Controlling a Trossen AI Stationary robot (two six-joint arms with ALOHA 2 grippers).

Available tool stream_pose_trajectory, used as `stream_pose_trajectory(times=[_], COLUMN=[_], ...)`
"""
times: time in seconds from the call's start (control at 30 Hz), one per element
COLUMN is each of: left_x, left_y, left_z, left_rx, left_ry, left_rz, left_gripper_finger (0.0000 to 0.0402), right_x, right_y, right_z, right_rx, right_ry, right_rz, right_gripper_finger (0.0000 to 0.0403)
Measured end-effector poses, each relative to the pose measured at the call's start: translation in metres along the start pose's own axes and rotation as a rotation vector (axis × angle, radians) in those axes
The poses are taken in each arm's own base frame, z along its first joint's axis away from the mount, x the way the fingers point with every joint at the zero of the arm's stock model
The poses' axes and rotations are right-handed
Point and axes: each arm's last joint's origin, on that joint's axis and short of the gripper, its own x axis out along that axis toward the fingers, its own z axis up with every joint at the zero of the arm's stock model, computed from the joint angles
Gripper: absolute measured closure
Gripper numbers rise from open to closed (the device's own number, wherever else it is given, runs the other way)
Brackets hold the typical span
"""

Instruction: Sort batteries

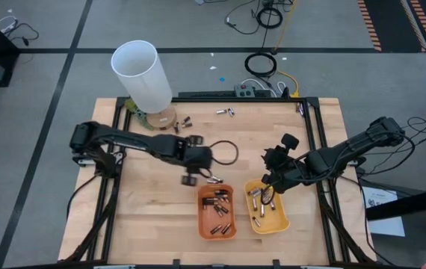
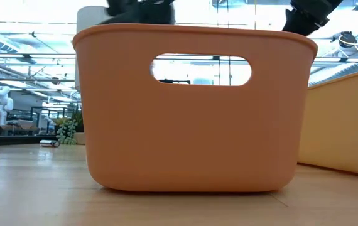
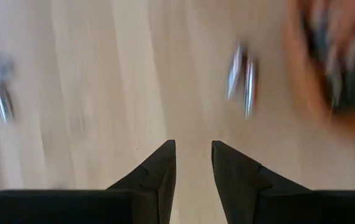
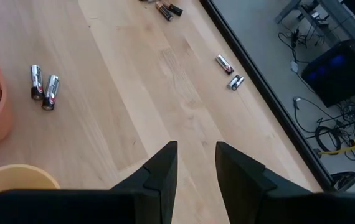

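batteries: small stiff cylinders, silvery or dark with coppery ends; loose pair of silvery ones (image 1: 214,179) lay on the table (image 1: 153,217) just beside the orange tray's far rim, toward the middle of the table
other loose cells: three near the table's far edge, a few dark ones (image 1: 183,122) by the base of the white tube (image 1: 144,75) at the far-left corner
orange tray (image 1: 217,212): near edge, centre; held dark coppery-ended cells
yellow tray (image 1: 267,207): just beside the orange one on its right; held silvery cells
left gripper (image 1: 191,178): over the table right next to the loose silvery pair, fingers slightly apart with bare wood showing between them, holding nothing
right gripper (image 1: 267,179): over the far rim of the yellow tray, fingers slightly apart, empty
handling (judgement): cells looked hard, smooth, dense for their size; round so they'd roll and squirt out of a skewed pinch; not fragile
grip point (judgement): across the barrel at mid-length, fingers square to the long axis; the two silvery cells lay touching side by side, so one would need nudging off or both taken together
risk (judgement): a light touch could send a cell rolling along the wood
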Motion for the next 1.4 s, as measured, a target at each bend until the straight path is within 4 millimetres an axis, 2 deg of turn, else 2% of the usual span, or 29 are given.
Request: stream_pose_trajectory(times=[0.17, 0.33, 0.53, 0.67, 0.87, 1.2, 1.4], left_x=[-0.006, 0.013, 0.043, 0.054, 0.063, 0.068, 0.069], left_y=[0.003, 0.008, 0.01, 0.01, 0.013, 0.016, 0.021], left_z=[-0.043, -0.083, -0.131, -0.154, -0.166, -0.162, -0.163], left_rx=[0.022, 0.076, 0.151, 0.154, 0.142, 0.228, 0.205], left_ry=[0.293, 0.546, 0.722, 0.792, 0.79, 0.73, 0.728], left_rz=[-0.04, -0.098, -0.136, -0.145, -0.147, -0.134, -0.134], left_gripper_finger=[0.0289, 0.0289, 0.0288, 0.0288, 0.0288, 0.0282, 0.0276], right_x=[0.0, 0.0, 0.0, 0.0, 0.0, 0.0, 0.0], right_y=[0.001, 0.002, 0.002, 0.002, 0.002, 0.002, 0.002], right_z=[0.001, 0.002, 0.002, 0.002, 0.002, 0.002, 0.002], right_rx=[0.007, -0.001, -0.01, -0.018, -0.027, -0.027, -0.027], right_ry=[-0.007, -0.013, -0.011, -0.009, -0.009, -0.009, -0.009], right_rz=[0.005, 0.01, 0.016, 0.018, 0.019, 0.019, 0.019], right_gripper_finger=[0.0303, 0.0303, 0.0303, 0.0303, 0.0303, 0.0303, 0.0303])
